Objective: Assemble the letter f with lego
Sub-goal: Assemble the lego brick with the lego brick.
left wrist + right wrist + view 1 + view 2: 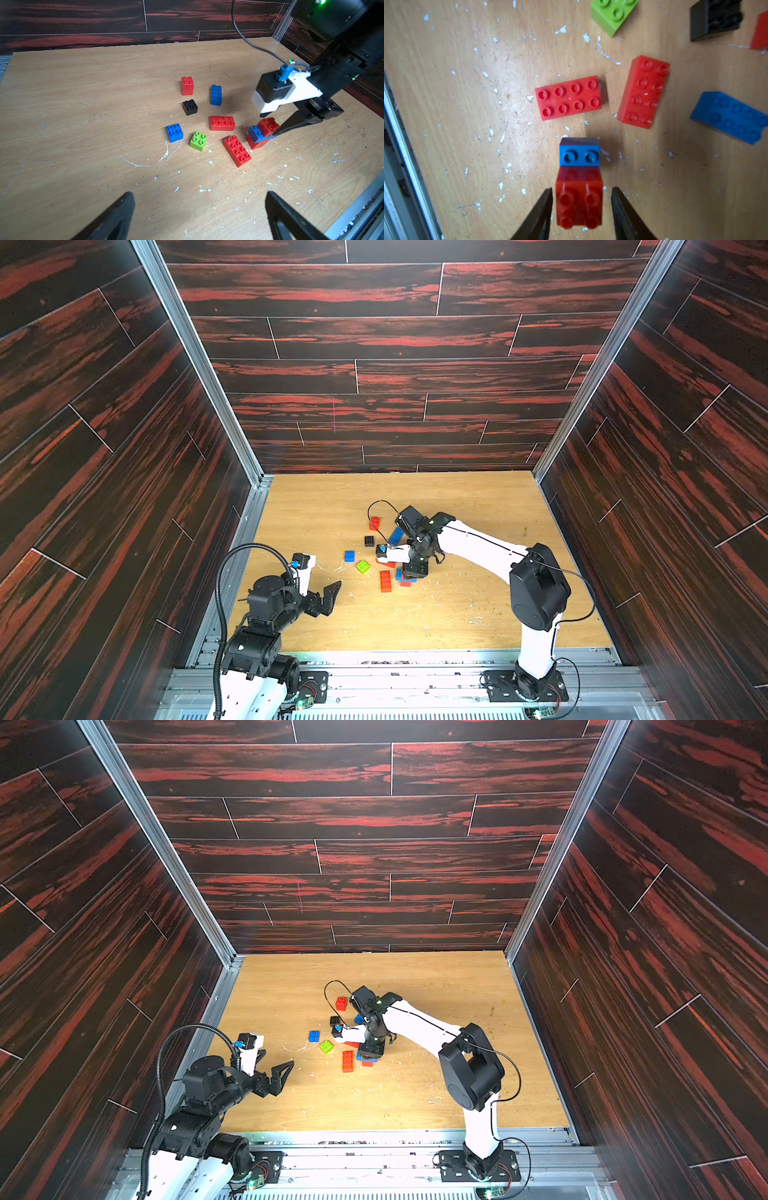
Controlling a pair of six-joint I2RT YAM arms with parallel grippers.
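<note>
Wooden tabletop (457,614), scuffed and flecked with white, carries the lego bricks in a loose cluster near its middle. The right pincer (581,189) points down over a small stack (258,135). The stack has a red base brick (256,144), a blue middle brick (579,155) on it, and a top red brick (579,204) that leaves two blue studs bare at each end. The pincer's fingers (542,207) stand one on each side of the top red brick with a narrow gap on both sides. The jaws are parted and pinch nothing.

Just beside the stack, two red oblong bricks lie flat with studs up and do not touch each other. One is the nearer oblong (236,150) and the other the farther oblong (222,123). A lime green brick (198,141) and a blue square brick (174,133) sit near each other on the side toward the left arm. Closer to the back wall lie a black brick (190,107), a lone red square brick (187,85) and a blue oblong brick (216,95). In both top views the right arm partly covers that blue oblong brick.

The left pincer (328,599) hangs over bare table near the left edge, well apart from every brick. Its fingertips (124,207) are spread wide and hold nothing.
</note>
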